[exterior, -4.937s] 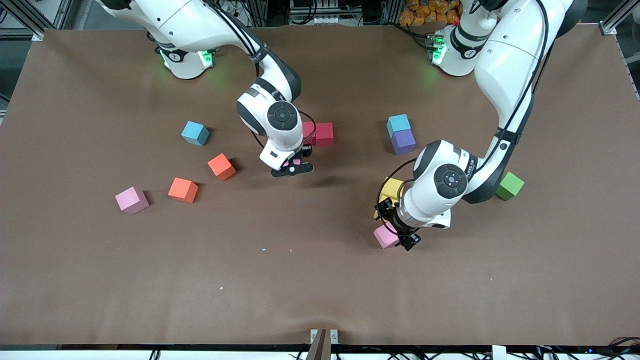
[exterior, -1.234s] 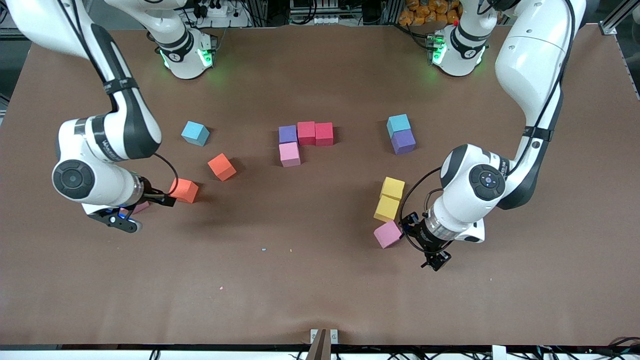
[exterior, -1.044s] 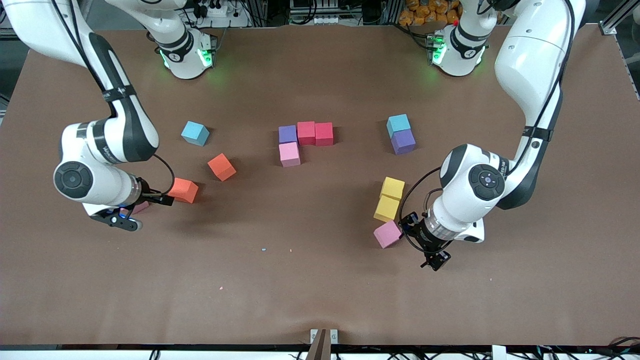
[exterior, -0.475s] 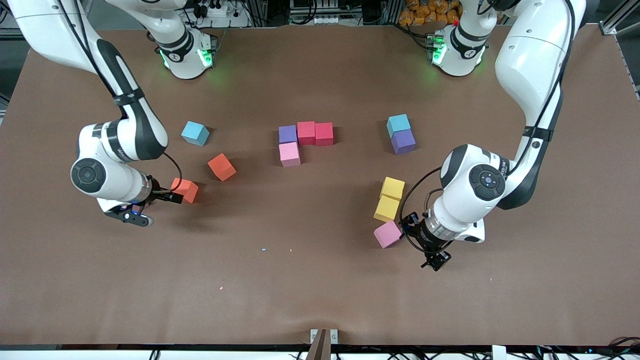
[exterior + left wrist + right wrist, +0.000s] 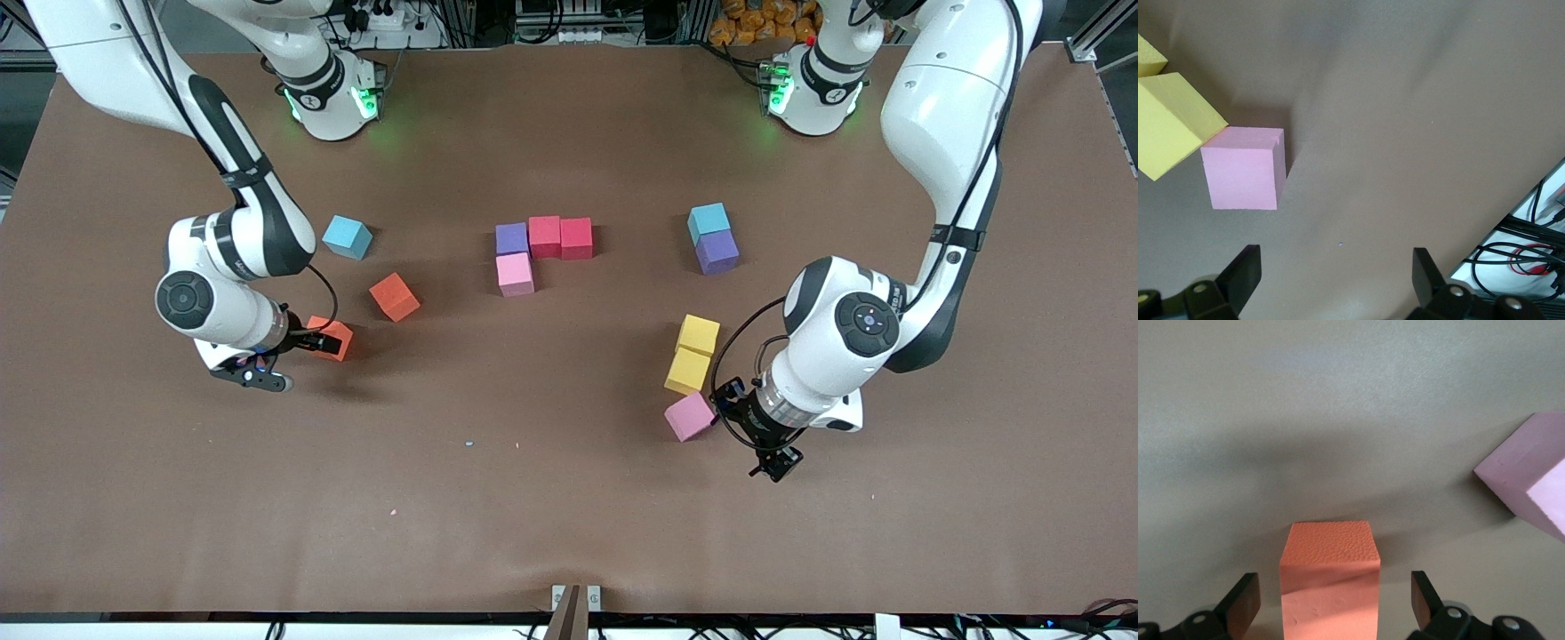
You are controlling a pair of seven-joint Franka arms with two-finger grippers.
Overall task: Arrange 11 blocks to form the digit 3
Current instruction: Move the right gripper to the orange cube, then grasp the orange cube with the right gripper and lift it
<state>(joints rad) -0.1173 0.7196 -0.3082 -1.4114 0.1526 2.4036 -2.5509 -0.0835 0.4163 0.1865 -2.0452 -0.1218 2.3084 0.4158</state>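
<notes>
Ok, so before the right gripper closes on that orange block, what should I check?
1. Right gripper open: ok, a finger stands on each side of the orange block.
2. Block centred between the fingers: ok in the right wrist view.
3. Gripper low enough to grip: not yet, it must come down further.
4. Neighbours clear: ok, the nearby pink block and the second orange block lie apart from it.
5. Left gripper out of the way: ok, it waits open over bare table toward the left arm's end, beside another pink block.
</notes>
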